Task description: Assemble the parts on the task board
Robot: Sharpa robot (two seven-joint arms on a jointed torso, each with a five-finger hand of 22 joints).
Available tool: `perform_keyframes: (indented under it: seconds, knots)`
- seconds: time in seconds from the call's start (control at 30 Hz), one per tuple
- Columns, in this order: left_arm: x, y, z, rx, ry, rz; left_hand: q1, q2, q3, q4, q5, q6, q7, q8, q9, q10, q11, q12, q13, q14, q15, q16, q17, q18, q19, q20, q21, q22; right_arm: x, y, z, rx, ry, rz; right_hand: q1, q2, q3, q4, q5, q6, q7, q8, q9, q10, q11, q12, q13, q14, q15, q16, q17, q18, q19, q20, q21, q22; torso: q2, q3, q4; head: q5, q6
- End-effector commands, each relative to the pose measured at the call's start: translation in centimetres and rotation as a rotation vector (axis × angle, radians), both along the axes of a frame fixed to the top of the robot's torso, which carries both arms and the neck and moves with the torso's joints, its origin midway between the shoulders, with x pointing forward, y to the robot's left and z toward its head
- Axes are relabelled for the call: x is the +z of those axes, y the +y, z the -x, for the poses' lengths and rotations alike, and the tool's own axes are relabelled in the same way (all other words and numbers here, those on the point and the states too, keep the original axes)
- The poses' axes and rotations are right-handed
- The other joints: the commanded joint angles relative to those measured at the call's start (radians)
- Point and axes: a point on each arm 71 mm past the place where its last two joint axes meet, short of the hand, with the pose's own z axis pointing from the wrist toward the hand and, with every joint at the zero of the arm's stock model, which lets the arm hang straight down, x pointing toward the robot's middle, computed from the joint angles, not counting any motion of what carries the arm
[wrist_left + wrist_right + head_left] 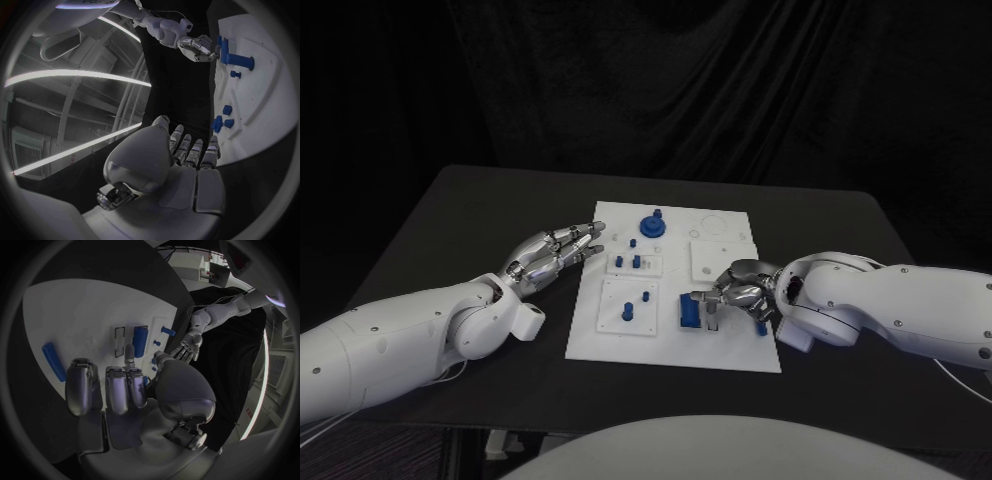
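Table (473, 210): the black top carried the white board at its middle, within reach of both my arms.

Board (678, 352): it lay flat between my hands, long side running from 12 to 6 o'clock, so I judged each hand could work its own edge.

Left hand (554, 252): I held it over the table at the board's 9 o'clock edge, fingers stretched out and apart, tips pointing toward 2 o'clock, nothing in it. It looked to me like a waiting pose, clear of the work.

Right hand (737, 291): I held it low over the board's 4 o'clock part, fingers curled down. Whether they gripped anything I could not tell.

Blue block (691, 312): the block lay on its side just at 8 o'clock of my right hand, close to the fingertips, likely the piece I was working on.

Blue knob (652, 221): it stood toward the board's 12 o'clock end, at 2 o'clock of my left fingertips, apart from them.

Small blue pegs (630, 261): these stood near the board's middle, just at 3 o'clock of my left hand, untouched.
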Motion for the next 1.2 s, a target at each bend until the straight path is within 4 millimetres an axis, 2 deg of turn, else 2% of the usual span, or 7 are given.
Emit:
perform_keyframes:
  seconds: [0.03,0.3,0.47,0.6,0.77,0.93,1.2]
  knots:
    - [0.3,0.0,0.1,0.002,-0.029,0.040,0.006,-0.002,0.006,0.002,0.001,-0.001,0.002,0.005,-0.001,0.000,0.006,0.003,0.001,0.003,0.006,0.006,0.001,0.007,0.004,0.003,0.003,0.000,0.5,-0.3,0.0,-0.031,-0.059,-0.041,0.023,-0.002,-0.011,-0.001,0.013,0.002,-0.003,0.011,0.004,0.104,-0.005,0.003,0.263,0.105,-0.002,0.003,0.260,0.000,0.038,0.003,0.003,0.211,0.000,0.0001,0.0005,-0.001,0.000]
    - [0.3,0.0,0.0,0.003,-0.028,0.038,0.006,-0.002,0.008,0.002,0.004,0.000,0.002,0.005,-0.001,0.000,0.007,0.004,0.001,0.003,0.006,0.007,0.001,0.006,0.004,0.003,0.003,0.000,0.5,-1.0,0.4,-0.023,-0.024,-0.020,0.125,-0.010,-0.008,-0.037,0.062,0.000,-0.008,0.037,0.012,0.104,-0.010,0.003,0.263,0.105,-0.007,0.002,0.258,0.000,0.039,-0.002,0.006,0.212,0.001,0.0000,0.0004,-0.003,0.000]
    - [0.3,-0.1,0.1,0.001,-0.029,0.040,0.006,-0.002,0.008,0.002,0.004,0.000,0.002,0.005,-0.001,0.000,0.007,0.004,0.001,0.003,0.006,0.007,0.001,0.006,0.004,0.003,0.003,0.000,0.3,-1.4,0.4,-0.015,-0.009,0.006,0.192,-0.014,-0.013,-0.070,0.025,0.015,-0.022,0.104,0.051,0.104,-0.021,0.003,0.263,0.104,-0.015,0.000,0.255,0.001,0.038,-0.008,0.003,0.211,0.000,0.0000,0.0003,-0.003,0.000]
    - [0.3,-0.1,0.1,0.002,-0.029,0.040,0.006,-0.002,0.008,0.002,0.004,0.000,0.002,0.005,-0.001,0.000,0.007,0.004,0.001,0.003,0.006,0.007,0.001,0.006,0.004,0.003,0.003,0.000,0.4,-2.5,0.4,-0.017,-0.043,0.065,0.208,-0.007,-0.021,-0.068,0.039,-0.004,-0.027,0.133,0.072,0.104,-0.027,0.003,0.263,0.103,-0.020,-0.001,0.254,0.000,0.039,-0.014,0.004,0.211,-0.001,-0.0011,0.0014,-0.002,0.000]
    - [0.3,0.1,0.1,0.006,-0.031,0.038,0.006,-0.002,0.009,0.002,0.004,0.000,0.002,0.005,-0.001,0.001,0.007,0.004,0.001,0.004,0.007,0.007,0.001,0.006,0.005,0.003,0.003,0.002,1.2,-4.3,0.3,0.022,-0.197,0.226,0.189,-0.007,-0.042,-0.032,0.097,-0.022,-0.023,0.123,0.063,0.104,-0.024,0.003,0.263,0.101,-0.019,-0.007,0.246,0.001,0.037,-0.014,-0.001,0.210,0.001,-0.0007,-0.0020,0.000,0.000]
    - [0.2,0.1,0.1,0.007,-0.030,0.037,0.006,-0.002,0.009,0.002,0.004,0.000,0.002,0.005,-0.001,0.001,0.007,0.003,0.001,0.003,0.007,0.007,0.001,0.006,0.005,0.002,0.003,0.001,1.7,-6.1,0.5,0.046,-0.302,0.365,0.190,-0.010,-0.048,-0.019,0.125,-0.012,-0.025,0.119,0.055,0.104,-0.025,0.003,0.263,0.100,-0.020,-0.012,0.239,0.002,0.037,-0.015,-0.002,0.210,0.000,0.0000,0.0027,-0.012,0.000]
    - [0.3,0.1,0.2,0.008,-0.031,0.038,0.006,-0.002,0.010,0.002,0.005,0.001,0.002,0.005,-0.001,0.001,0.007,0.005,0.001,0.004,0.007,0.007,0.001,0.006,0.005,0.002,0.003,0.001,2.2,-8.0,1.4,0.032,-0.378,0.469,0.184,-0.015,-0.056,-0.006,0.125,-0.006,-0.024,0.114,0.050,0.104,-0.025,0.003,0.263,0.098,-0.020,-0.017,0.232,0.003,0.035,-0.015,-0.006,0.208,0.001,-0.0010,0.0001,-0.011,0.000]
